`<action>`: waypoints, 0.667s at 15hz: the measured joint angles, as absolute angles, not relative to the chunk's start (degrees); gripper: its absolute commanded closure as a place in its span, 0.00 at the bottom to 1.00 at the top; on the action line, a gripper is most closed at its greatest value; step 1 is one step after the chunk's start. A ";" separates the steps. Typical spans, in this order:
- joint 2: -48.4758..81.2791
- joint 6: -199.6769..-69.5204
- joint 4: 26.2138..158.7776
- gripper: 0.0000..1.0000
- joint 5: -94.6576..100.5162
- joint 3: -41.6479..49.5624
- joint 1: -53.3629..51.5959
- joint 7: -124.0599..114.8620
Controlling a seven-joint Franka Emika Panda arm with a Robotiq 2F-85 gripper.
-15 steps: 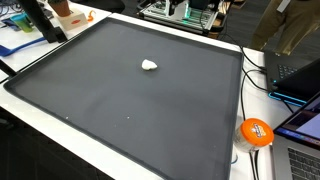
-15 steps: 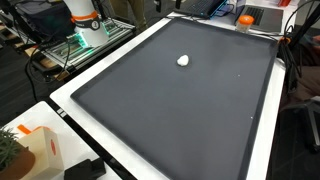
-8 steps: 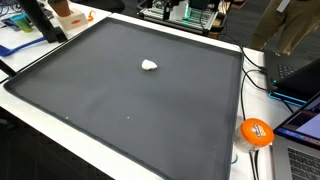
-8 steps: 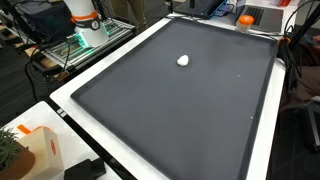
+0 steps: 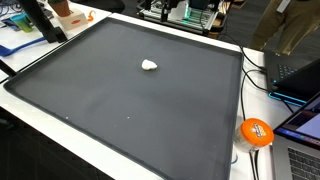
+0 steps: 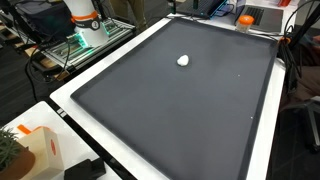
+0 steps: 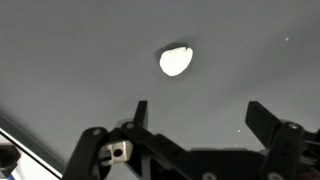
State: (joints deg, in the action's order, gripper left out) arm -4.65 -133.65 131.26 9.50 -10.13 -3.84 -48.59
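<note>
One white lump (image 7: 176, 61) on the dark mat (image 5: 120, 110) — gripper (image 7: 197, 108) at the wrist view's bottom, jaws wide apart; orange-lidded jar (image 5: 256, 132) lower right.

A wide black mat (image 5: 150, 115) spreads below me, framed by the white tabletop (image 5: 70, 128) in both exterior views. Past one corner of the mat, an orange-lidded jar (image 5: 256, 132) rests on the white edge, near dark cables (image 5: 258, 70) and a laptop (image 5: 300, 125). In an exterior view, an orange-and-white box (image 6: 38, 150) stands just beside green plant leaves (image 6: 8, 150).
</note>
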 measured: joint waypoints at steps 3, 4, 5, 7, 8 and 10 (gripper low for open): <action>-2.09 -133.64 128.69 0.00 12.49 -10.14 -3.85 -50.56; -0.71 -133.62 127.36 0.00 13.48 -10.12 -3.85 -50.63; 0.80 -133.48 125.84 0.00 14.39 -10.06 -3.88 -50.62; 3.90 -132.49 122.34 0.00 14.80 -9.70 -4.19 -49.10; 5.45 -131.00 120.34 0.00 14.60 -9.49 -4.41 -47.04; 8.55 -125.90 115.98 0.00 14.32 -8.90 -4.83 -42.01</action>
